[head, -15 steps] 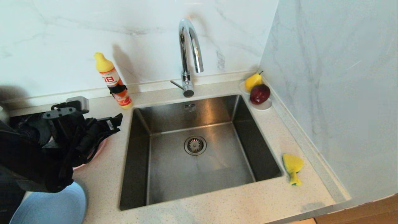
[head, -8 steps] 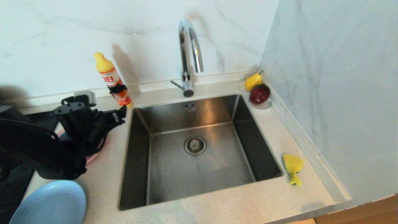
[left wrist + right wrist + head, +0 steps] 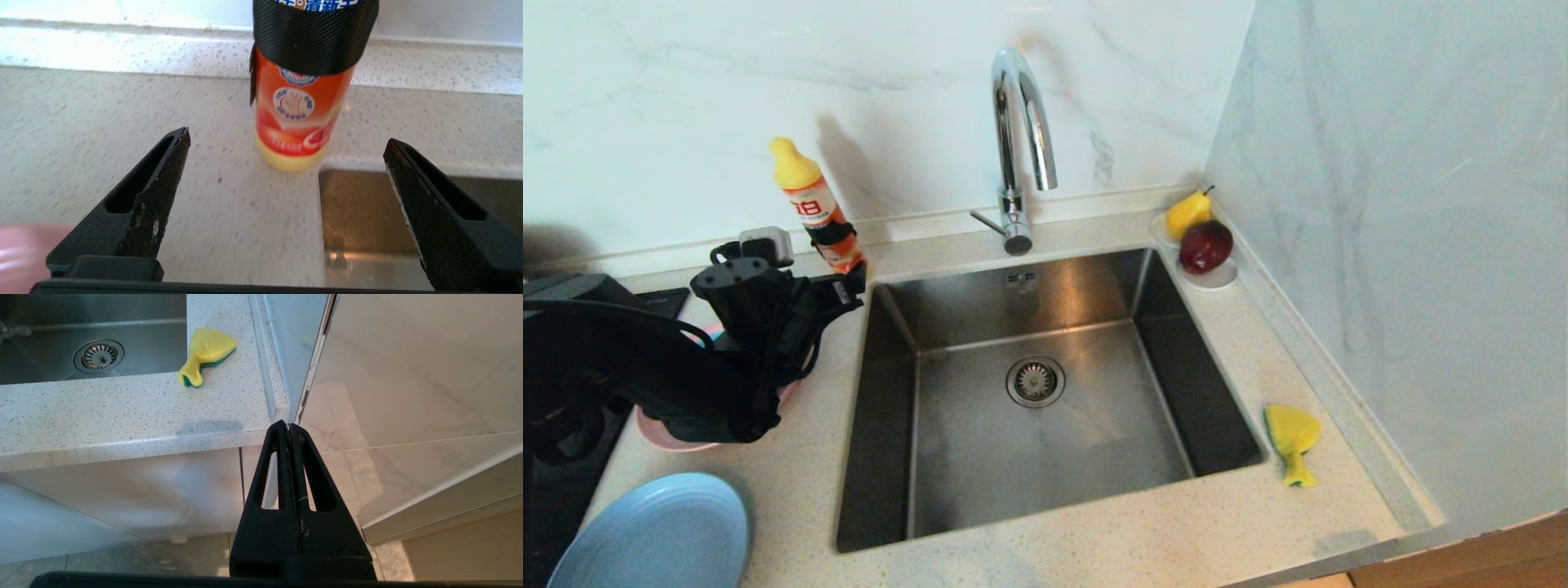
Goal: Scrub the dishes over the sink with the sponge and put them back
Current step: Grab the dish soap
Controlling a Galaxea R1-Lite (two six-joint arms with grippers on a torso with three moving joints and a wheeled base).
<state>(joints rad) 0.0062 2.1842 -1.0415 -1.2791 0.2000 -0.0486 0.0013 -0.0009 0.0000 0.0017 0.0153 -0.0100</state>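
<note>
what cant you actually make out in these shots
- Pink plate: head view, mostly hidden under the left arm; only a blurred corner in the left wrist view.
- Light-blue plate: head view, cut off by the bottom-left edge.
- Detergent bottle: left wrist view, top cut off, label unreadable.
- Teal bowl: only a sliver behind the arm, if any.

Bright, even light; the orange detergent bottle with yellow cap (image 3: 818, 214) casts a soft shadow on the marble wall; the speckled white worktop (image 3: 102, 134) is motion-blurred.
</note>
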